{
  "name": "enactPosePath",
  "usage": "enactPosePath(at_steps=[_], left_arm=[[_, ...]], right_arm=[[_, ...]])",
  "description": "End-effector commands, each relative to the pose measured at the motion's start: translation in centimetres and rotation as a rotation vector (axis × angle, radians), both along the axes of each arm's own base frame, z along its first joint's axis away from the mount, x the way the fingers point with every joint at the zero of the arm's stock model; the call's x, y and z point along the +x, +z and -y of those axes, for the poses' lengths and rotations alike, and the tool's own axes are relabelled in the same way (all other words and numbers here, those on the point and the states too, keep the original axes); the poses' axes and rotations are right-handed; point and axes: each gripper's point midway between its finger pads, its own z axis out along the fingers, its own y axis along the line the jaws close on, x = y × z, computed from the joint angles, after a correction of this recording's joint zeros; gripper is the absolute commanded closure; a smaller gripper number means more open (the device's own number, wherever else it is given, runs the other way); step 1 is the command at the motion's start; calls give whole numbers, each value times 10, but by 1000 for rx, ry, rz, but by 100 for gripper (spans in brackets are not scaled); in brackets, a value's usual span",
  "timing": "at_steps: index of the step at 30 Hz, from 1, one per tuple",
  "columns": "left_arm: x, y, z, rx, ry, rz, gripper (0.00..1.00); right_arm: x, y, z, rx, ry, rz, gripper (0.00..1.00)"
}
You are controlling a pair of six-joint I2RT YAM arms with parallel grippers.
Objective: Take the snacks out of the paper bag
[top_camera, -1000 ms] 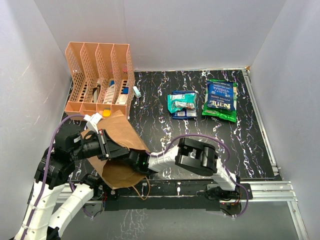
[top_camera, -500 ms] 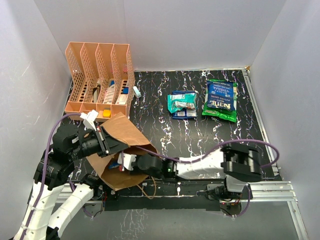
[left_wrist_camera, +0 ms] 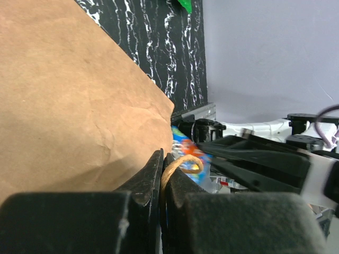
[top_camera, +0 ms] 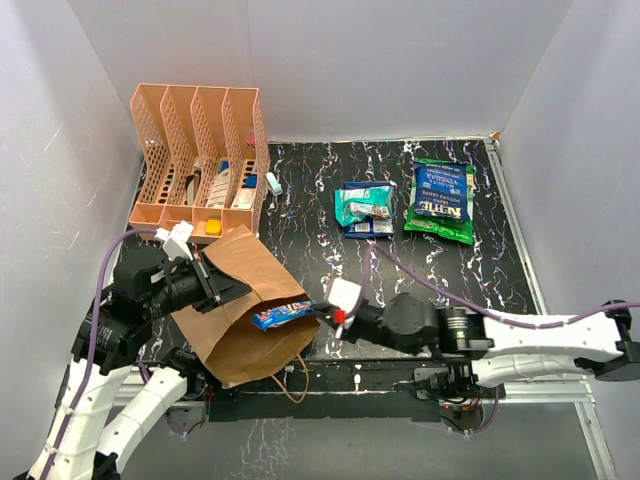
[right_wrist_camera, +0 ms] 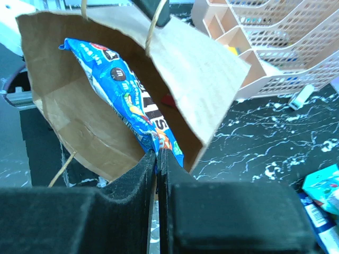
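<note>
The brown paper bag lies at the near left with its mouth open to the right. My left gripper is shut on the bag's twisted paper handle and holds the mouth up. My right gripper is shut on the end of a bright blue snack packet, which is half out of the bag's mouth. A green snack bag and a pile of teal and blue packets lie on the far table.
An orange perforated file organizer with stationery stands at the back left, close behind the bag. A small white item lies beside it. White walls enclose the black marbled table. A metal rail runs along the near edge.
My right arm has pulled back to the right out of the bag, drawing the blue packet to the bag's mouth. My left gripper keeps hold of the handle.
</note>
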Motion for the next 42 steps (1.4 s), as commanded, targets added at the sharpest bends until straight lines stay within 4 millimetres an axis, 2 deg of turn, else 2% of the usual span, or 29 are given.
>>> enactPosePath(at_steps=[1, 4, 6, 8, 11, 12, 13, 14, 16, 19, 23, 28, 34, 37, 42], left_arm=[[3, -14, -9, 68, 43, -57, 100], [2, -23, -12, 104, 51, -89, 100], [2, -25, -12, 111, 46, -107, 100], [1, -26, -11, 112, 42, -114, 100], [-1, -26, -15, 115, 63, -116, 100], [-1, -27, -15, 115, 68, -120, 100], [-2, -29, -16, 115, 72, -125, 100], [-2, -30, -16, 115, 74, -128, 100], [-3, -32, -16, 115, 74, -137, 100], [-1, -30, -17, 114, 82, -132, 100], [2, -27, -16, 120, 81, -121, 100], [-3, -32, -11, 138, 3, -128, 100], [-9, -28, -7, 177, -91, -125, 100], [-11, -27, -5, 172, -117, -120, 100], [-12, -26, -3, 162, -130, -123, 100]], right_arm=[[-7, 74, 28, 111, 67, 99, 93], [-3, 109, 39, 164, 51, 161, 93], [18, 137, 48, 252, -89, 175, 93], [47, 151, 54, 293, -297, 182, 93], [89, 158, 55, 196, -514, 313, 93], [101, 155, 47, 154, -536, 338, 93], [119, 153, 44, 134, -561, 344, 93], [147, 152, 53, 129, -625, 333, 93], [182, 148, 57, 138, -651, 308, 93], [230, 123, 68, 68, -727, 275, 93], [294, 61, 102, -41, -863, 97, 93], [339, 1, 148, -171, -985, -7, 93], [373, -62, 191, -300, -1054, -87, 93], [379, -87, 198, -371, -1055, -98, 93], [384, -113, 201, -435, -1052, -100, 93]])
